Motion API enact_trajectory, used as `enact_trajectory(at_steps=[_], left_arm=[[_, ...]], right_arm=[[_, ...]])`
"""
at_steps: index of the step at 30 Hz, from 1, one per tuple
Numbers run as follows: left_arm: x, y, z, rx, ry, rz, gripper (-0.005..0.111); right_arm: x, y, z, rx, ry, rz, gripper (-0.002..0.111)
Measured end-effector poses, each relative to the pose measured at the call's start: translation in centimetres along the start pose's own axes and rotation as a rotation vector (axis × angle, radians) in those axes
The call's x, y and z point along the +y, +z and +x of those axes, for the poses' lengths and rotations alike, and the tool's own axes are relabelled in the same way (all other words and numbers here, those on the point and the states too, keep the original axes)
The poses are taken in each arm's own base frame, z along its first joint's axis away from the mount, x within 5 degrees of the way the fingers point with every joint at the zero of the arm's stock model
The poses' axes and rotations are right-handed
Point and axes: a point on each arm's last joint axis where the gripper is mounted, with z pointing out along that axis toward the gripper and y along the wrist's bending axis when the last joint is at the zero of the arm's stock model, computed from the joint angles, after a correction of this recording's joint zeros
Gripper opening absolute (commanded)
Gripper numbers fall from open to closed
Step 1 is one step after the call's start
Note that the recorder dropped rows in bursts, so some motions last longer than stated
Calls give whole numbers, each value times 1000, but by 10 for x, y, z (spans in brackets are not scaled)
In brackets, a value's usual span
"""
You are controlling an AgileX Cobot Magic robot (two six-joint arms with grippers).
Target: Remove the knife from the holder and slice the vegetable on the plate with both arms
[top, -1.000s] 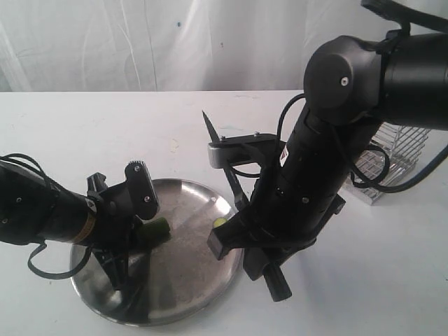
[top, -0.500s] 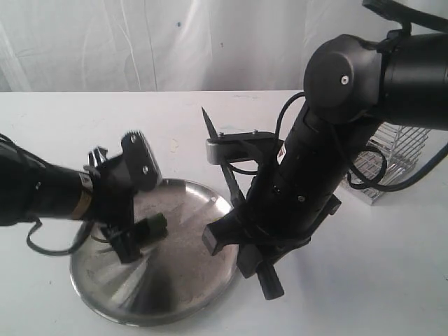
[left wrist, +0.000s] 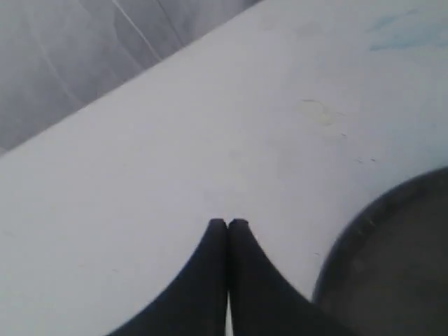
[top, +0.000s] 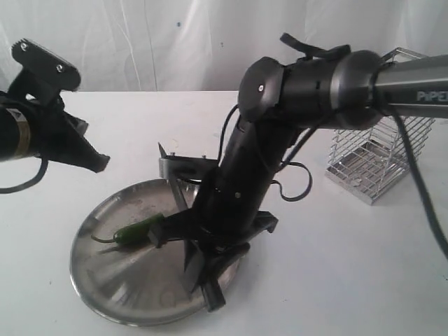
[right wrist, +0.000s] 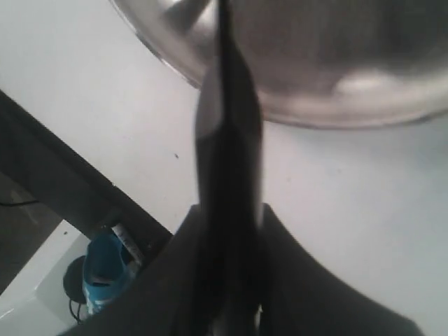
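The green chili, the vegetable (top: 136,232), lies on the left part of the steel plate (top: 105,280), nothing holding it. My right gripper (top: 196,264) hangs low over the plate's right half, shut on the black handle of the knife (top: 175,185), whose blade points up and back past the chili. In the right wrist view the knife (right wrist: 227,140) runs from between the right gripper's (right wrist: 228,210) fingers toward the plate (right wrist: 336,70). My left gripper (top: 98,162) is raised off the plate's far left, shut and empty; in the left wrist view, the left gripper (left wrist: 227,224) has the plate's rim (left wrist: 378,238) beside it.
The wire holder (top: 374,164) stands at the right of the white table, behind my right arm. A loose cable (top: 294,183) loops off that arm. The right wrist view shows the table's edge with a blue object (right wrist: 105,269) on the floor below.
The left gripper let go of the chili and rose away to the upper left. The right arm swung left over the plate with the knife. The chili now lies free.
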Motion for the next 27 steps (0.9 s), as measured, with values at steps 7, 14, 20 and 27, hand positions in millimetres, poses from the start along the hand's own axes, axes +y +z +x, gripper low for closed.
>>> enact_trajectory(at_steps=[7,14,20,27], left_arm=[[-11,44,35,111,-295,282,0],[2,62,34,-176,-732,640,0],[-6,67,37,-219,-788,752,0],[-21,65,32,-212,-752,805,0]], right_arm=[[-5,25,-19,47,30,-16,0],[12,38,-17,58,-13,-4,0],[12,38,-20,30,-17,6,0],[9,38,-28,-64,13,35,0]])
